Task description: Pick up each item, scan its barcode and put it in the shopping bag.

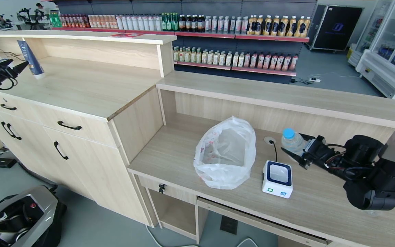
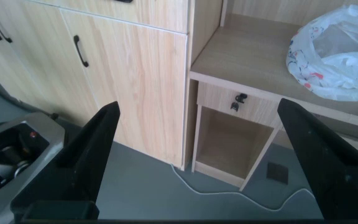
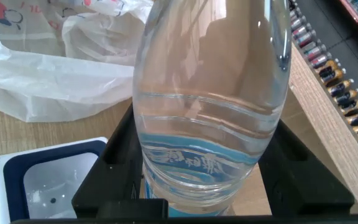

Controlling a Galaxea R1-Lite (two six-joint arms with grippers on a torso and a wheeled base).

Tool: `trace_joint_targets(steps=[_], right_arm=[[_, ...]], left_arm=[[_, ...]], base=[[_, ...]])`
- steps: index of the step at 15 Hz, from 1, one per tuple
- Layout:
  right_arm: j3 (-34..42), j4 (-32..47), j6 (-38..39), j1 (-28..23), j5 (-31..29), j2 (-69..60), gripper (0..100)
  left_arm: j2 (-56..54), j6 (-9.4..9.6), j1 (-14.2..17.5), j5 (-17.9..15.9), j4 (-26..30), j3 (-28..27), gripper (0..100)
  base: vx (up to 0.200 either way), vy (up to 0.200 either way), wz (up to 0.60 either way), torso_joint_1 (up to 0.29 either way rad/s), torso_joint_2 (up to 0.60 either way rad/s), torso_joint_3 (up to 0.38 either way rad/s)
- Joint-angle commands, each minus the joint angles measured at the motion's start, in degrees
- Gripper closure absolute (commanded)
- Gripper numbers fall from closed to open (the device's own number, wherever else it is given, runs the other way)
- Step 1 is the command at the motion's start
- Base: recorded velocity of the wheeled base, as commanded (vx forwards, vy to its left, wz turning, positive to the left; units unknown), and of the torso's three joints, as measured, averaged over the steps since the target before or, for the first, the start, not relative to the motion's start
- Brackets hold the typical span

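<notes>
My right gripper [image 1: 297,152] is shut on a clear water bottle [image 1: 291,140] with a blue cap, holding it just above the lower counter, to the right of the scanner [image 1: 277,178]. In the right wrist view the water bottle [image 3: 210,112] sits between the black fingers [image 3: 114,168], with the scanner [image 3: 48,186] and the bag [image 3: 55,68] beyond. The white plastic shopping bag [image 1: 225,154] stands open to the left of the scanner. My left gripper [image 1: 18,66] is open and empty, out at the far left beside a blue tube [image 1: 31,58] on the upper counter. Its fingers [image 2: 98,137] are spread wide.
The lower counter [image 1: 321,206] has bare wood in front of and right of the scanner, whose cable runs to a hole [image 1: 270,140] behind it. A raised ledge [image 1: 286,92] backs the counter. Cabinet doors and drawers [image 1: 63,137] stand at the left. Shelves of drinks [image 1: 235,27] line the far wall.
</notes>
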Motion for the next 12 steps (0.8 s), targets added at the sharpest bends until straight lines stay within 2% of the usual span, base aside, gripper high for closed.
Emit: trace_joint_targets(steps=[1, 6, 12], right_arm=[[-1.8, -0.1, 1.0, 1.1, 0.0, 1.3, 100], [-6.5, -0.1, 7.2, 3.7, 0.0, 3.0, 100], [-9.2, -0.1, 7.4, 3.8, 0.1, 6.6, 100]], left_arm=[[0.0, -0.03, 0.0, 0.0, 0.0, 0.0, 0], [0.0, -0.03, 0.0, 0.0, 0.0, 0.0, 0], [0.0, -0.03, 0.0, 0.0, 0.0, 0.0, 0]], base=[[0.000, 0.000, 0.00, 0.000, 0.00, 0.000], [0.000, 0.000, 0.00, 0.000, 0.00, 0.000], [0.000, 0.000, 0.00, 0.000, 0.00, 0.000]])
